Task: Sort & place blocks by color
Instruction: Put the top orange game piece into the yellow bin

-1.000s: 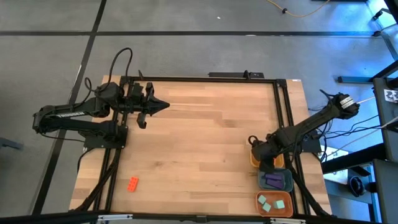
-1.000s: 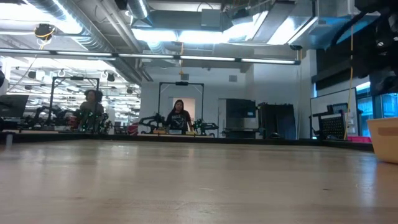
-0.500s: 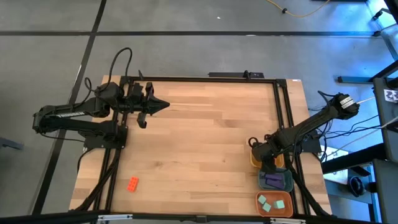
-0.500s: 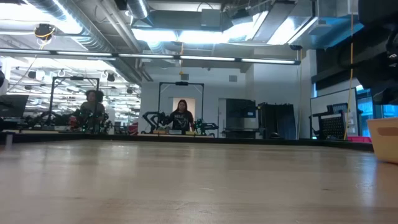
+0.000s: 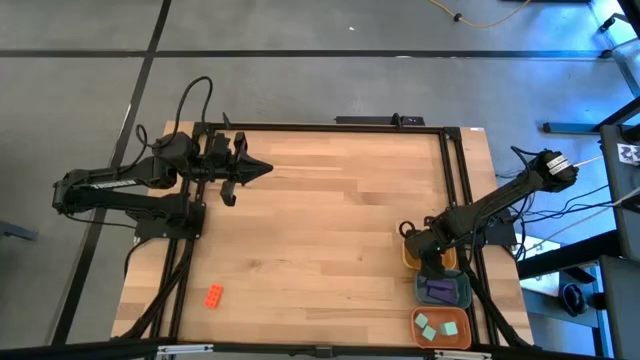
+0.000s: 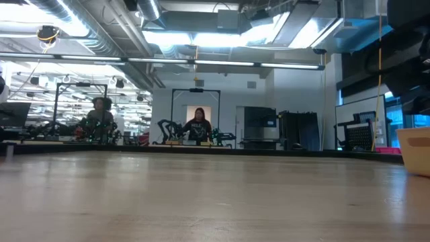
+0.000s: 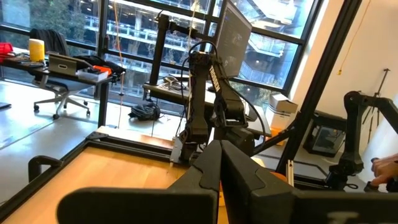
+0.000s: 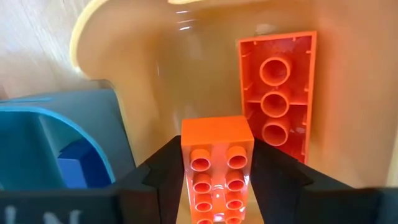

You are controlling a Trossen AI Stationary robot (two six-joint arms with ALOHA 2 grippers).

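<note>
Wooden bench [image 5: 320,220]: right tool [image 8: 217,163] pinches small orange-red studded block [image 8: 216,158] inside yellow rounded tray [image 8: 155,81], beside long orange-red block [image 8: 278,93]. Left tool [image 5: 258,168] is pressed together, idle at far left.

Small shift of the right arm, and a person moving behind the desk

Since one second ago the right gripper [image 5: 432,262] has moved a little toward the near edge over the yellow tray [image 5: 409,255] — in the low view the right arm [image 6: 410,50] now shows lower and larger. The person [image 6: 199,126] in the far doorway has stepped slightly to the right.
</note>
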